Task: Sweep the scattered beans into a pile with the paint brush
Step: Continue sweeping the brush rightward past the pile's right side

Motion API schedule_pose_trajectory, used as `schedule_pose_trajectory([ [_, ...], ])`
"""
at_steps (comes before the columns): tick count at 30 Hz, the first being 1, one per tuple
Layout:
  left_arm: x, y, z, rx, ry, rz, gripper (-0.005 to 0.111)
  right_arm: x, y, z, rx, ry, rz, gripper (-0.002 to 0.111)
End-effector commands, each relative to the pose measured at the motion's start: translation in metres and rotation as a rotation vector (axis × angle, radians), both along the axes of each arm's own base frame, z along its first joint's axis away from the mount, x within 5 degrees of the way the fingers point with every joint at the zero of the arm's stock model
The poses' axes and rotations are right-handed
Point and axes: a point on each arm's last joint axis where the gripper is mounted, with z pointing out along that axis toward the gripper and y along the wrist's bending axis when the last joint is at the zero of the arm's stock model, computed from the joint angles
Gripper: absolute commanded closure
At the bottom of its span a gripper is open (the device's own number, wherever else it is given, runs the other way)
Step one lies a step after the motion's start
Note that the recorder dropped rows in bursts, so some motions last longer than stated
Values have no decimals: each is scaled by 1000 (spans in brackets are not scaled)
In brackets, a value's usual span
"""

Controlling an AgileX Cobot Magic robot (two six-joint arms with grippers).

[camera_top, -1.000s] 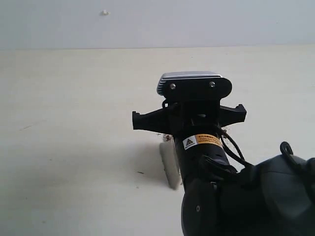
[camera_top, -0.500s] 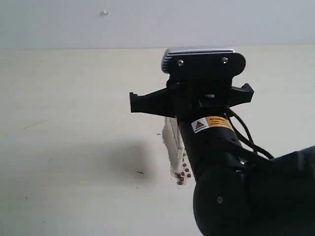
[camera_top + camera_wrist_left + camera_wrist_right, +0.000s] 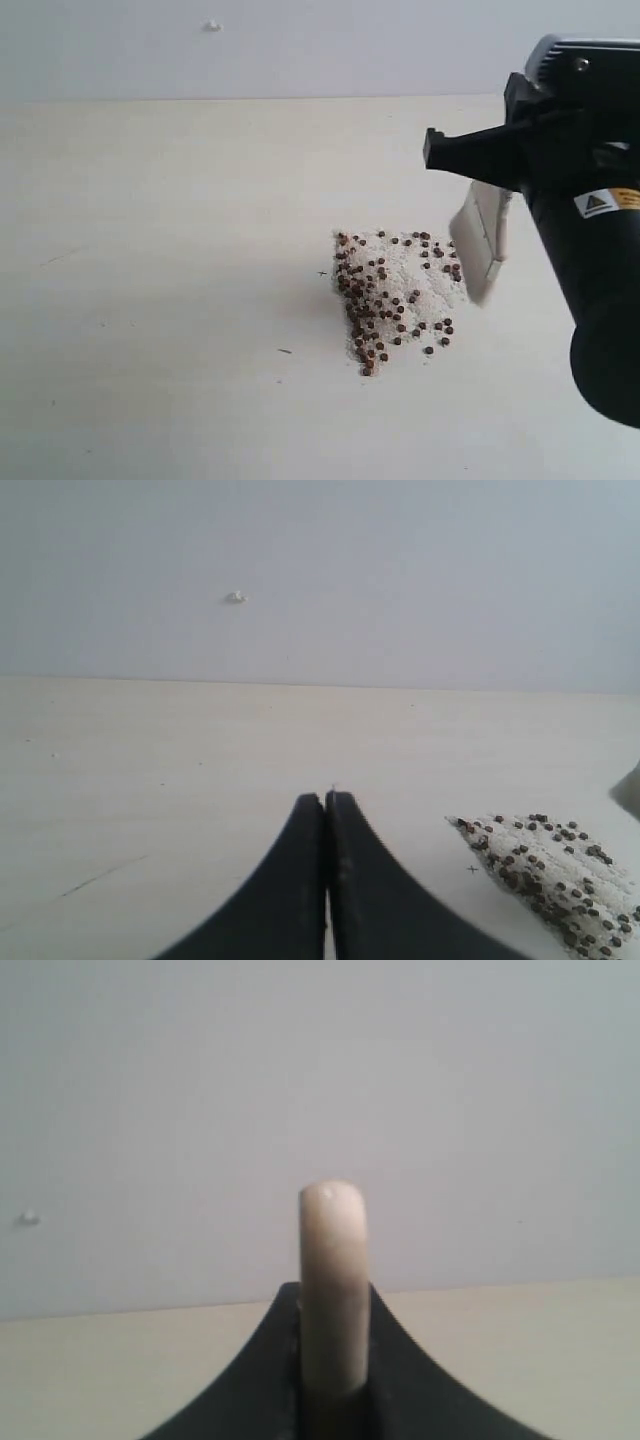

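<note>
Reddish-brown beans (image 3: 385, 290) mixed with whitish grains lie as a rough triangular pile (image 3: 400, 275) in the middle of the cream table; part of it shows in the left wrist view as beans (image 3: 550, 865). My right gripper (image 3: 333, 1300) is shut on the pale wooden handle of the paint brush (image 3: 333, 1260). In the exterior view the paint brush (image 3: 480, 245) hangs bristles down just right of the pile, above the table, under the black right arm. My left gripper (image 3: 325, 802) is shut and holds nothing; it sits left of the pile.
The cream table (image 3: 150, 250) runs back to a pale grey wall (image 3: 300, 45) with a small white nub (image 3: 212, 25). The bulky right arm (image 3: 590, 280) fills the right edge of the exterior view. A few faint dark marks dot the table (image 3: 285, 351).
The right arm with the brush has swung from over the pile's left side, up and away to the right, uncovering the beans. The left gripper stays shut.
</note>
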Motion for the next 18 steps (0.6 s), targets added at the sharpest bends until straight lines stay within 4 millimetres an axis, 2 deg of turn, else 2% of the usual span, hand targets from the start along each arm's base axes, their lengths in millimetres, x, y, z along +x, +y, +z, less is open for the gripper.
schedule_pose_trajectory([
  [1, 0, -1, -1, 4, 3, -9, 107, 13, -13, 5, -71, -62, -11, 108],
  [8, 0, -1, -1, 4, 3, -9, 107, 41, -33, -15, -146, -49, -42, 108],
  [18, 0, -1, -1, 4, 3, -9, 107, 57, -23, -68, -216, 86, 23, 108],
])
